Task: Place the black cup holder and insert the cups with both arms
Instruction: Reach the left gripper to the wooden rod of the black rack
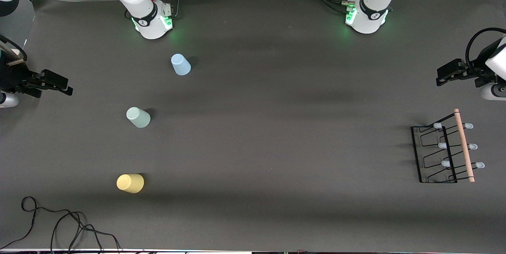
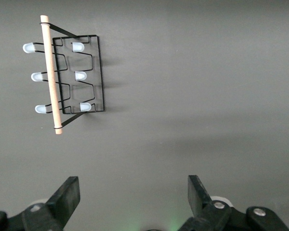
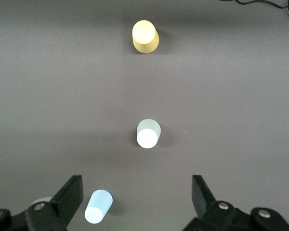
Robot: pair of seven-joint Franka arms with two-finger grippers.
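**rack at one end, cups at the other**

we've got the black cup holder [image 1: 444, 151] standing at the left arm's end of the table, with the left gripper [image 2: 132, 197] spread wide and empty above it. the light blue cup [image 1: 180, 64], pale green cup [image 1: 138, 117] and yellow cup [image 1: 130, 183] stand upside down in a loose line at the right arm's end, well apart, and the right gripper [image 3: 135, 197] hangs over them with jaws wide, holding nothing. a loose black cable [image 1: 59, 222] lies nearer the camera than the yellow one.

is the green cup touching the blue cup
Apart. The front view shows the green cup and the blue cup standing separately with a wide stretch of bare table between them; the right wrist view shows the same gap.
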